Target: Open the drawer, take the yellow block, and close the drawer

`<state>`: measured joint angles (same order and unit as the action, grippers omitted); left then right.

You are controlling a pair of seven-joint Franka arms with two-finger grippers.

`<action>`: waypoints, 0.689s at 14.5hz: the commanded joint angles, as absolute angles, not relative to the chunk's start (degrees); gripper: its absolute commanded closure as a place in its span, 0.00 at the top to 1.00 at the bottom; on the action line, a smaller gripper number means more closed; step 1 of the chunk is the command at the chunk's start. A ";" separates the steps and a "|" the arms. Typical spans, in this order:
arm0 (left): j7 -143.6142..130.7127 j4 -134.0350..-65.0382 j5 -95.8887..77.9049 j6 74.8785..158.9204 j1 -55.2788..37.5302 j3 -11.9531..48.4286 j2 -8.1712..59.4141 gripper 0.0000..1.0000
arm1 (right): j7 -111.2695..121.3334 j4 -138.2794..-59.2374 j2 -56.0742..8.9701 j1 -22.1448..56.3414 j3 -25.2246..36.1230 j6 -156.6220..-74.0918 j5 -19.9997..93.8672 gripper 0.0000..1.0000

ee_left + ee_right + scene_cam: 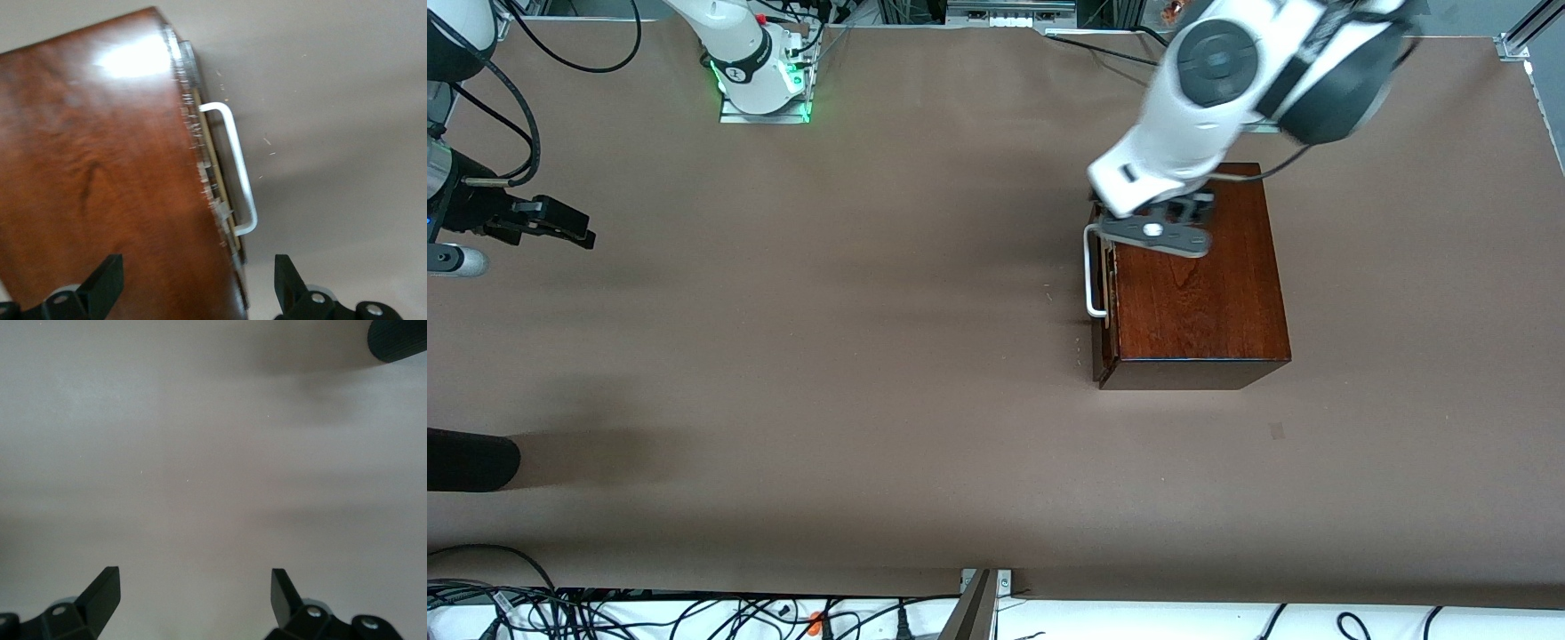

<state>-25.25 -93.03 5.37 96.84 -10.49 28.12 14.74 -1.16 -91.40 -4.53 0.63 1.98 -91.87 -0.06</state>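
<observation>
Drawer (1100,293) was barely cracked; my left gripper (1158,233) hovered over it, jaws apart, right gripper (560,222) waited, jaws apart too.

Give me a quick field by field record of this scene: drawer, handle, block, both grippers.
drawer: nearly shut in the wooden box, at most a small gap
handle: white bar, untouched
yellow block: not visible
left gripper: open, over the box edge by the handle
right gripper: open, waiting over bare table at the right arm's end
</observation>
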 commanded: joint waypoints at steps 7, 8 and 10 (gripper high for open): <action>-40.08 -92.20 19.16 101.59 -21.18 28.04 25.84 1.00 | -0.44 -90.35 -4.83 0.53 1.93 -91.14 -0.35 1.00; -40.08 -92.20 19.16 102.21 -21.18 28.04 26.45 1.00 | -0.44 -90.35 -4.83 0.53 1.93 -91.14 -0.35 1.00; -40.08 -93.77 20.82 102.39 -21.62 28.04 26.72 1.00 | -0.44 -90.35 -4.83 0.53 1.93 -91.14 -0.35 1.00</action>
